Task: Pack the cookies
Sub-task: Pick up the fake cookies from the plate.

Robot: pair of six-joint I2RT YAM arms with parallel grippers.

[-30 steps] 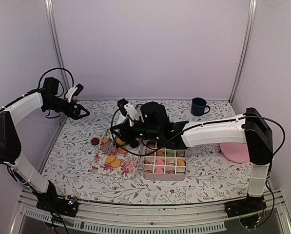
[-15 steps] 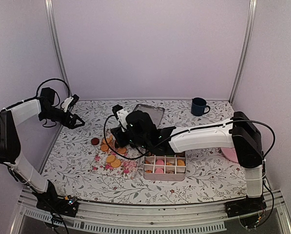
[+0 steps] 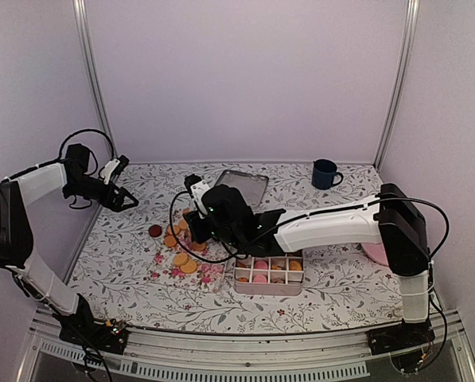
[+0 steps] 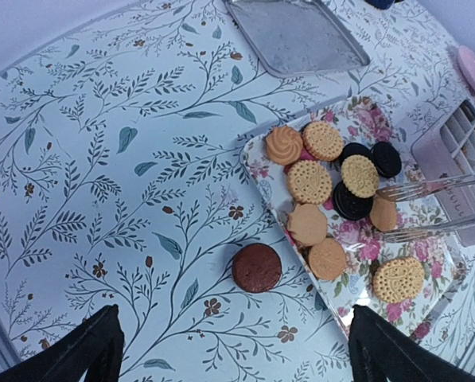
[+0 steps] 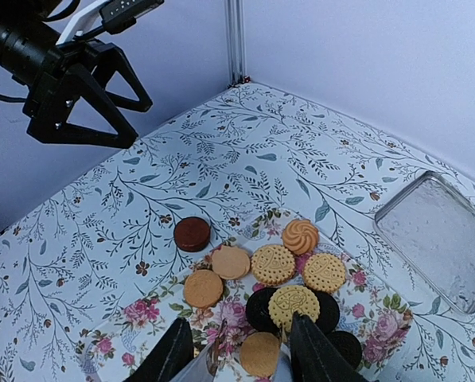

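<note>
**Many cells filled, about 12 cookies left to pack**

Across the desk (image 3: 118, 270) the job looks well under way but not finished. The divided box (image 3: 269, 289) is the largest piece. Every cell that shows has something round in it, orange, pink or brown. Its far rows are hidden under the right arm (image 3: 325, 225), so I cannot tell whether any cell is free.

Just left of the box lies the floral plate (image 4: 355, 236), which carries the loose cookies (image 4: 309, 181). I count about 11 there, mostly golden, with 3 black.

The right gripper (image 5: 239, 326) hangs low over that plate, left of the box. Its jaws are apart with a golden cookie lying between them, and nothing looks clamped. The left gripper (image 5: 140, 125) is parked far to the left of the box, jaws wide apart and empty.

1 brown cookie (image 4: 257, 267) sits alone on the desk, beyond the plate's far side from the box. By my reckoning, roughly 12 pieces remain to move.
</note>
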